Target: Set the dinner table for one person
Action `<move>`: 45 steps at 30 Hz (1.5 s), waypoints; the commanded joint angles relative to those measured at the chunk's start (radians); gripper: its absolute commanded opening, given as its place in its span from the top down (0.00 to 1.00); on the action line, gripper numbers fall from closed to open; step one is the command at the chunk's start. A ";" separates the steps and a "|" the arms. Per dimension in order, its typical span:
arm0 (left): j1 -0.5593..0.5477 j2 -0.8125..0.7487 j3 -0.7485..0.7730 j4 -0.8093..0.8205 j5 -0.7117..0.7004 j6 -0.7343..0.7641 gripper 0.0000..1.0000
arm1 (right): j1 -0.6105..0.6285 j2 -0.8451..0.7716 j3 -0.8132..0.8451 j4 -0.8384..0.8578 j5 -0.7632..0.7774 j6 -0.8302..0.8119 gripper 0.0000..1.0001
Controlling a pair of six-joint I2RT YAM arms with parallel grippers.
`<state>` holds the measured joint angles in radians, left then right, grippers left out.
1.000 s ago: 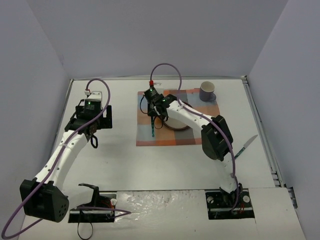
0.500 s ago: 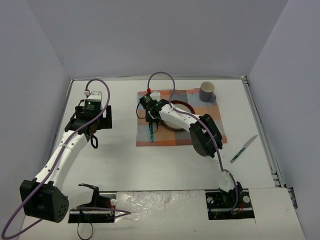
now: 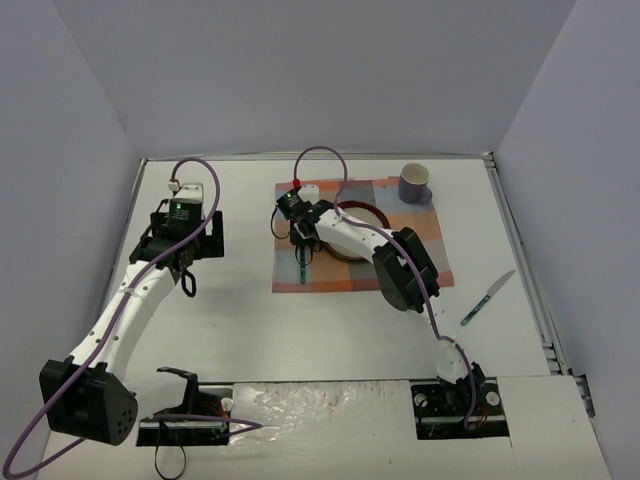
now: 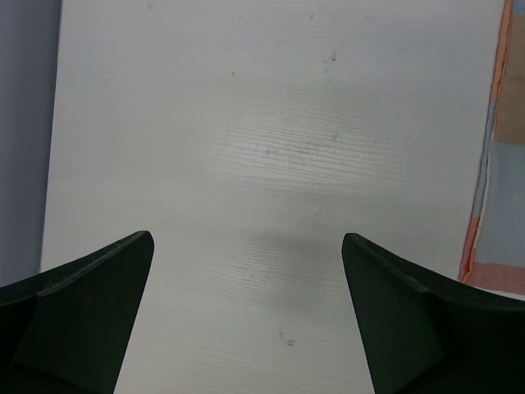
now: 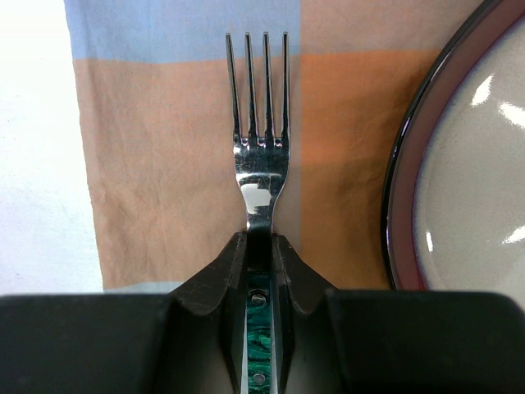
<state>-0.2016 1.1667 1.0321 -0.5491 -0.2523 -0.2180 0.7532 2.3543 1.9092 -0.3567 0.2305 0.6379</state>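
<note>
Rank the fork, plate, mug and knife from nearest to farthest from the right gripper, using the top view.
1. Fork, gripped in the right gripper itself.
2. Plate, just right of it.
3. Mug, mat's far right corner.
4. Knife, on the dinner table, right side.

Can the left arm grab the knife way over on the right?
Probably not. The knife lies at the dinner table's far right, past the mat, while the left gripper hangs open over the left side. The right gripper, shut on the fork, and its arm stand between.
</note>
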 commanded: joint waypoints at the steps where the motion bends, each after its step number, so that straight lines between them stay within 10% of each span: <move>1: 0.004 -0.018 0.036 0.020 -0.011 -0.011 0.03 | 0.000 -0.001 0.037 0.010 0.011 -0.001 1.00; 24: 0.004 -0.018 0.036 0.018 -0.002 -0.014 0.03 | 0.009 -0.004 0.044 0.012 0.004 0.008 1.00; 45: 0.004 -0.020 0.035 0.018 -0.003 -0.013 0.03 | -0.024 -0.361 -0.040 0.012 0.143 -0.035 0.28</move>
<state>-0.2016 1.1667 1.0321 -0.5505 -0.2518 -0.2184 0.7512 2.2664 1.9030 -0.3664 0.2595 0.6182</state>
